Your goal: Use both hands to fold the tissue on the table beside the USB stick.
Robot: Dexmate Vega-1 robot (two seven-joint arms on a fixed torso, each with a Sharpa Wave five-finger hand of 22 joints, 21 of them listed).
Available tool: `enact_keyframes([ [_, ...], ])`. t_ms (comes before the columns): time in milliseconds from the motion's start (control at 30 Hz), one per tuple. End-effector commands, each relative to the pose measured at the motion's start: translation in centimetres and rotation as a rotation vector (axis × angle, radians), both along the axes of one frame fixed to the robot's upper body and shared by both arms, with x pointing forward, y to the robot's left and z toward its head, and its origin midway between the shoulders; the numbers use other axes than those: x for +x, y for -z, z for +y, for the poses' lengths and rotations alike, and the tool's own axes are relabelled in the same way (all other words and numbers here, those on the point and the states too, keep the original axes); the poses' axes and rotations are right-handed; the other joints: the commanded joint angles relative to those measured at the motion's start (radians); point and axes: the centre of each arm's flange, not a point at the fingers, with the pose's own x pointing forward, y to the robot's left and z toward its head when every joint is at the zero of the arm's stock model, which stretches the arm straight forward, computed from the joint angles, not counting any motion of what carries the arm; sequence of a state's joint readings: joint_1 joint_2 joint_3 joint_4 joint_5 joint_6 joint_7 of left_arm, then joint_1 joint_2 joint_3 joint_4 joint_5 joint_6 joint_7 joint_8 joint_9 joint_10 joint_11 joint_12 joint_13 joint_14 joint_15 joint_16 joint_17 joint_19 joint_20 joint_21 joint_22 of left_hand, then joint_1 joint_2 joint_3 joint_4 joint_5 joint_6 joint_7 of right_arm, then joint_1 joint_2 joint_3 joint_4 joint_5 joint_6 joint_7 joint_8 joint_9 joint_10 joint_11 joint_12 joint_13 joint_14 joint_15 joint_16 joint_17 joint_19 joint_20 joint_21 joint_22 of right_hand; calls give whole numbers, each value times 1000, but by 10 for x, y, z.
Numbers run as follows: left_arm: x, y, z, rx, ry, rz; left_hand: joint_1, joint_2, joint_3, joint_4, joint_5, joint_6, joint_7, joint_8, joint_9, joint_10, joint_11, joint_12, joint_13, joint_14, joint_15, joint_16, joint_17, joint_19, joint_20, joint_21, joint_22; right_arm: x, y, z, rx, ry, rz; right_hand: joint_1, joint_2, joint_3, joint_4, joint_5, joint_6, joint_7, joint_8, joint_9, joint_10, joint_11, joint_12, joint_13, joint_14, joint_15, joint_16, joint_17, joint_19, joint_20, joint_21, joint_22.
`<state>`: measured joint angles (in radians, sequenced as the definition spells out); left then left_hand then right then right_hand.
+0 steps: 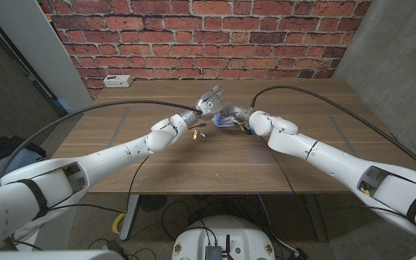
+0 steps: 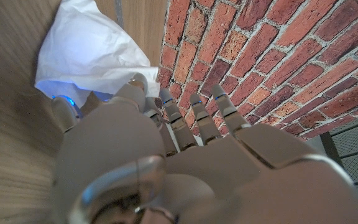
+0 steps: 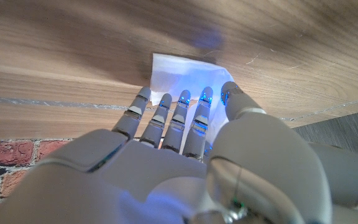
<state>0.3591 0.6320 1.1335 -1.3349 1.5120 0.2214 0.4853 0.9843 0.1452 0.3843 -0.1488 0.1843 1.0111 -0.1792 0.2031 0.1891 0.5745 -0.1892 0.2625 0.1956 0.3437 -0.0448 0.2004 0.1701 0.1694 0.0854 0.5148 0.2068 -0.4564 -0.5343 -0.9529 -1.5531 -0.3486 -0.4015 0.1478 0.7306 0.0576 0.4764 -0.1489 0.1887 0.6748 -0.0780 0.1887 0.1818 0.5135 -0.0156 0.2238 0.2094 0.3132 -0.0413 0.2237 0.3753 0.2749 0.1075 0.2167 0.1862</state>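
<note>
The thin white paper tissue (image 1: 221, 121) is seen near the middle of the brown wooden table (image 1: 121, 123), between the two pale robot hands. In the head view, the left hand (image 1: 209, 103) is raised above the tabletop with its fingers pointing up and slightly apart; whether anything is pinched cannot be told there. In the left wrist view, the tissue (image 2: 92, 53) is lifted off the wood into a crumpled peak, and its lower edge is touched by the thumb and nearest finger of the left hand (image 2: 160, 143), while the remaining fingers (image 2: 199, 115) are extended side by side. In the right wrist view, the right hand (image 3: 185, 149) is shown with fingers (image 3: 180, 112) held close together, their tips laid on the tissue (image 3: 185, 74). A red brick wall (image 1: 208, 36) is visible behind the table and a white socket strip (image 1: 117, 81) on its back left corner.
</note>
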Motion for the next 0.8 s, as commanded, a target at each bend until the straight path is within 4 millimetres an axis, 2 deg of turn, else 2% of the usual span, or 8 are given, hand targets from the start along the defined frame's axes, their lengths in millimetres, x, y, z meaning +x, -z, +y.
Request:
enact_keyframes([
  [33, 10, 12, -5, 31, 75, 10, -7, -1, -1, 6, -5, 3, -6, -2, 3, 9, -1, 1, 2, 15, -135, 3, 3, 4, -7, 10, 2, 1, -3, -3, -9, 11, 1, -51, -25, -15, 15, 0, -37, 0, -8, 4, -38, 5, -16, 3, -22, -19, -7, 0, -14, 3, -4, 3],
  [167, 11, 13, -7, 30, 101, 5, -8, -1, 0, 5, -5, 5, -5, -3, 2, 10, -2, 0, 2, 20, -136, 4, 3, 4, -8, 11, 2, 0, -5, -8, -11, 40, 0, -110, -55, -46, 32, 7, -99, -6, -16, 5, -98, 8, -33, 6, -43, -10, -8, 4, -29, 10, -7, 4],
  [200, 11, 13, -8, 31, 104, 5, -8, -1, 0, 5, -5, 5, -5, -3, 2, 11, -1, 0, 2, 21, -138, 4, 3, 4, -9, 11, 2, 1, -5, -8, -15, 53, 5, -134, -66, -59, 37, 12, -129, -11, -16, 6, -134, 15, -39, 7, -59, 1, -10, 6, -36, 12, -7, 5],
  [267, 12, 13, -9, 32, 111, 4, -8, -2, 1, 4, -5, 4, -5, -4, 2, 12, -1, 0, 2, 24, -138, 4, 3, 5, -9, 11, 2, 1, -6, -10, -21, 72, 18, -161, -81, -75, 41, 21, -183, -12, -17, 7, -191, 10, -45, 8, -89, 14, -15, 8, -59, 18, -12, 5],
  [367, 13, 13, -10, 30, 120, 7, -9, -1, 2, 4, -5, 5, -4, -4, 2, 12, -1, -1, 2, 28, -139, 4, 3, 5, -9, 12, 1, 2, -7, -13, -29, 96, 30, -173, -90, -84, 37, 35, -254, -9, -19, 9, -251, 15, -45, 9, -123, 26, -20, 8, -80, 22, -14, 6],
  [467, 14, 14, -11, 34, 126, 12, -9, -1, 3, 4, -5, 5, -6, -5, 2, 15, -2, -1, 2, 29, -140, 3, 3, 5, -10, 12, 1, 2, -8, -16, -29, 108, 37, -182, -95, -91, 37, 40, -295, -4, -21, 9, -273, 10, -44, 9, -136, 27, -19, 9, -99, 27, -18, 6],
  [800, 14, 16, -16, 42, 167, 17, -10, -3, 4, 2, -6, 7, -6, -6, 1, 19, 0, -3, 2, 33, -143, 1, 3, 5, -10, 13, 1, -2, -13, -27, -47, 179, 10, -201, -105, -103, 42, 44, -291, 0, -9, 10, -271, 12, -36, 11, -141, 25, -16, 11, -103, 31, -17, 6],
])
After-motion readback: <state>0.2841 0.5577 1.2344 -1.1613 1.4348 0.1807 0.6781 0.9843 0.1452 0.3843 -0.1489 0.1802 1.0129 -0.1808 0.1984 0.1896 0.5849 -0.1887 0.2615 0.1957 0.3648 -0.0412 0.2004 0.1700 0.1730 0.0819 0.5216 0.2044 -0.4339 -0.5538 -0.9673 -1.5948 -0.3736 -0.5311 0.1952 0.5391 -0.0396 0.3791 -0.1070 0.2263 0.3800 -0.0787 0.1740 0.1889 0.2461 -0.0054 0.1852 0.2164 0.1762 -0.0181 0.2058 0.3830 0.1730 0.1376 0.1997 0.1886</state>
